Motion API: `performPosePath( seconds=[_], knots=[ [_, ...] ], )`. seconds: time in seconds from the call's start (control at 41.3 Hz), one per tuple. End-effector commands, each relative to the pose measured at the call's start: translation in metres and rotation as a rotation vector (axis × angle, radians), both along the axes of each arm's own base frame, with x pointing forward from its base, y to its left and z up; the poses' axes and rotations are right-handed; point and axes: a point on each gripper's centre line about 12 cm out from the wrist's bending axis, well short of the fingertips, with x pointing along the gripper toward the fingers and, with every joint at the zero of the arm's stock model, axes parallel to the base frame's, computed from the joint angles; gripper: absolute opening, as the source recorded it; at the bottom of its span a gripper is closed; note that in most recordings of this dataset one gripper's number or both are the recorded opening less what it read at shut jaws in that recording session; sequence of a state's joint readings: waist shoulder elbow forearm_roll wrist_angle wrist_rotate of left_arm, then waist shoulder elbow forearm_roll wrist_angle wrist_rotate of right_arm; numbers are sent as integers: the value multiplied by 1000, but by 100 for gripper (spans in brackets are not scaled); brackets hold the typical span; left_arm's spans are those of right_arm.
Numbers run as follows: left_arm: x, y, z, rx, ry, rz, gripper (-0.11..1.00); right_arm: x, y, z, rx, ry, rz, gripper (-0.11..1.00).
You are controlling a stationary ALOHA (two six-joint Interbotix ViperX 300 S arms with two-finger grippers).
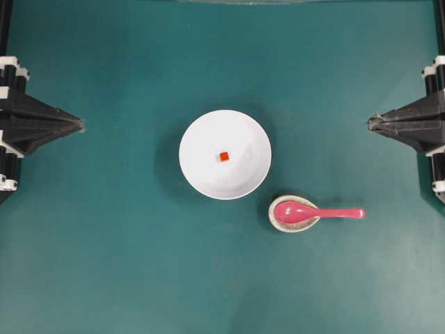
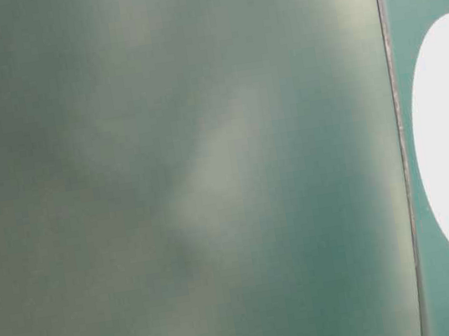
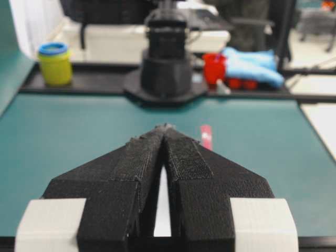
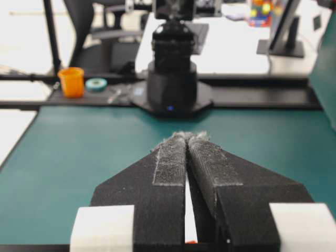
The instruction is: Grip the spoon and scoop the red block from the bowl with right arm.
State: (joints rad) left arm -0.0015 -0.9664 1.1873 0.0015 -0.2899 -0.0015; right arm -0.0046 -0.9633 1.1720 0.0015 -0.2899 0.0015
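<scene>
Teal tabletop (image 1: 104,264), cluttered benches beyond.

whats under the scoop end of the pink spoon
A small speckled beige spoon rest sits under the spoon's scoop; the handle sticks out past it toward the right. The rest's middle is covered by the scoop, so only its rim shows.

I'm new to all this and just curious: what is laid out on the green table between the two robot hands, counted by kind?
White bowl: 1
Red block, inside the bowl: 1
Pink-red soup spoon: 1
Speckled beige spoon rest, under the spoon's scoop: 1
Total: 4
</scene>
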Motion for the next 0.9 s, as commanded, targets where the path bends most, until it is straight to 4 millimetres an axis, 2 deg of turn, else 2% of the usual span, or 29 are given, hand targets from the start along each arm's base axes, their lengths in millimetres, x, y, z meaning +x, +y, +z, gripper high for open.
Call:
performPosePath(
  seconds=[0.0, 0.024, 0.048, 0.097, 0.169, 0.871],
  knots=[
    [3, -3, -1, 8, 84, -16, 0, 4, 0, 3, 24, 6, 2, 0],
    [3, -5, -7, 13, 175, -26, 0, 9, 0, -1, 31, 63, 1, 0],
    [3, -6, -7, 14, 195, -31, 4, 10, 0, -1, 31, 77, 1, 0],
    [2, -6, -7, 15, 216, -32, -1, 12, 0, -3, 31, 110, 1, 0],
    [1, -6, -7, 10, 242, -30, -1, 15, 0, -3, 28, 136, 1, 0],
    [-1, -6, -11, -1, 287, -31, -1, 19, -1, 11, 75, 119, -4, 0]
  ],
)
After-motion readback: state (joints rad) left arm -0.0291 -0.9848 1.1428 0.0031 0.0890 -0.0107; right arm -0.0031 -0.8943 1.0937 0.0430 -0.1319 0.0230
